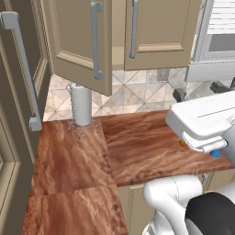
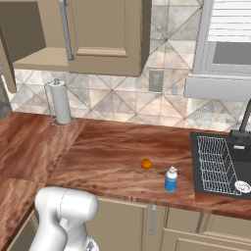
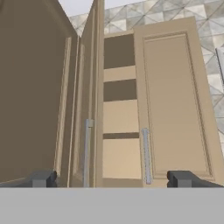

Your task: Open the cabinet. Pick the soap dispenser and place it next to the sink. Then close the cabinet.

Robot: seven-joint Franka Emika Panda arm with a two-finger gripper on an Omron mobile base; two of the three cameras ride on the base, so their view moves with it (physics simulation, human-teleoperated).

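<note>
The right base view takes in the small blue cylindrical soap dispenser with a white pump top (image 2: 170,179), upright near the front edge of the reddish-brown wooden counter (image 2: 112,147), just beside the small orange ball (image 2: 145,163) and a short way left of the dark recessed sink with a wire rack (image 2: 215,164). The left base view catches the white paper towel roll on a wire stand (image 1: 81,105) toward the counter's back edge. The hand view looks up at the beige double-door wall cabinet (image 3: 173,100): its left door stands swung out, bare shelves showing in the gap, right door shut. The claw (image 3: 113,178) is spread wide, holding and touching nothing.
</note>
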